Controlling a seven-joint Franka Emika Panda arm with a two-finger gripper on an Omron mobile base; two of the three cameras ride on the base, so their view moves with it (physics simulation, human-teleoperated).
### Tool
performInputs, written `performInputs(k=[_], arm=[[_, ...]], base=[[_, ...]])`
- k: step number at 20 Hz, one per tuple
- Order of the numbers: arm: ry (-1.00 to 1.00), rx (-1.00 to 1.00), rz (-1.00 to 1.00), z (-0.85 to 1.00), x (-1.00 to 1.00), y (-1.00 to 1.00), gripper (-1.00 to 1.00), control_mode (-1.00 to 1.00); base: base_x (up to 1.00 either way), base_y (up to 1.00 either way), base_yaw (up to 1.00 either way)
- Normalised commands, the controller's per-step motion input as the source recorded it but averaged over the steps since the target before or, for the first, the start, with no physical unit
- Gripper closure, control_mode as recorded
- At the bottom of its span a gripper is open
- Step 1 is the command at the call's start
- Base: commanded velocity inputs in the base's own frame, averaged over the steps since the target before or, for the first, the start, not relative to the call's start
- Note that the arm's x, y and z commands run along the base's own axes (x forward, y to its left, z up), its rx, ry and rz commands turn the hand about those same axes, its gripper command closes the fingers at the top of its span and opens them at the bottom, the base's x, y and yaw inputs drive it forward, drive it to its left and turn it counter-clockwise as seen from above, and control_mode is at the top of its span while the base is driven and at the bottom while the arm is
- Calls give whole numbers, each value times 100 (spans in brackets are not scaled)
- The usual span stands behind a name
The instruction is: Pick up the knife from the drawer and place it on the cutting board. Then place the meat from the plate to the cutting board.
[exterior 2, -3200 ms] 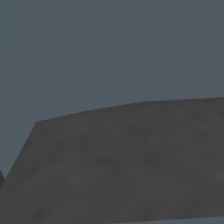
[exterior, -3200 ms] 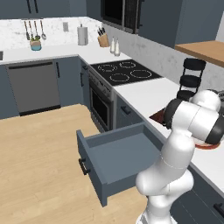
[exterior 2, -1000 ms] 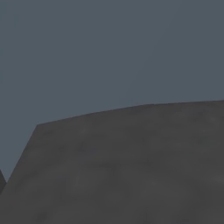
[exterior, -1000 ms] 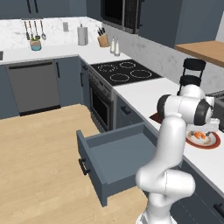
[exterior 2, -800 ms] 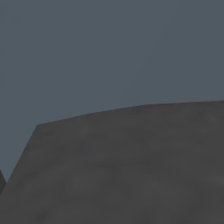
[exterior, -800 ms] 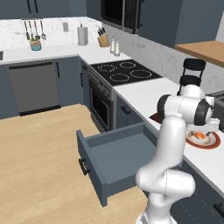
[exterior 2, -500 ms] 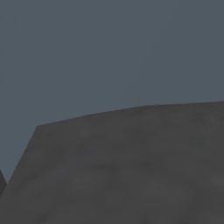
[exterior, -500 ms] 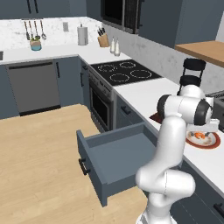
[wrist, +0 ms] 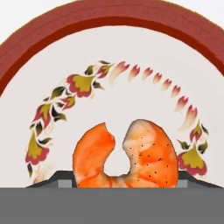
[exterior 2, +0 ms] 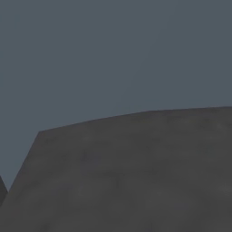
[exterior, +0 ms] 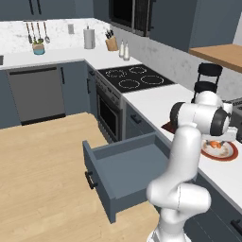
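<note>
Blue-grey drawer (exterior: 124, 172) stands pulled open below white counter (exterior: 156, 99), interior bare as far as seen. White arm (exterior: 189, 156) bends right over counter edge toward plate (exterior: 226, 154). Sliver of dark cutting board (exterior: 167, 126) shows behind arm. Hand camera: meat (wrist: 127, 157), curled orange-pink lump, shows against plate's white centre. Finger spacing, and whether meat is held, cannot be told.

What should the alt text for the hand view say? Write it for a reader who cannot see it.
Close-up from the hand camera: the orange-pink curled meat shows against the white centre of the plate, at the bottom of the picture. A ring of painted leaves and petals arcs above it, inside the reddish-brown rim. The spacing of the fingers, and whether they hold the meat, cannot be told.
</note>
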Motion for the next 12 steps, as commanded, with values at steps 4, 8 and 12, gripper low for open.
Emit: performInputs(k=[4, 8, 12], arm=[[-16, 10, 0, 71, 22, 0, 100, -100], [-5, 2, 0, 17, 72, 21, 100, -100], [0, -1, 0, 0, 90, 48, 100, -100]], base=[[0, 0, 0], [0, 0, 0], [0, 0, 0]])
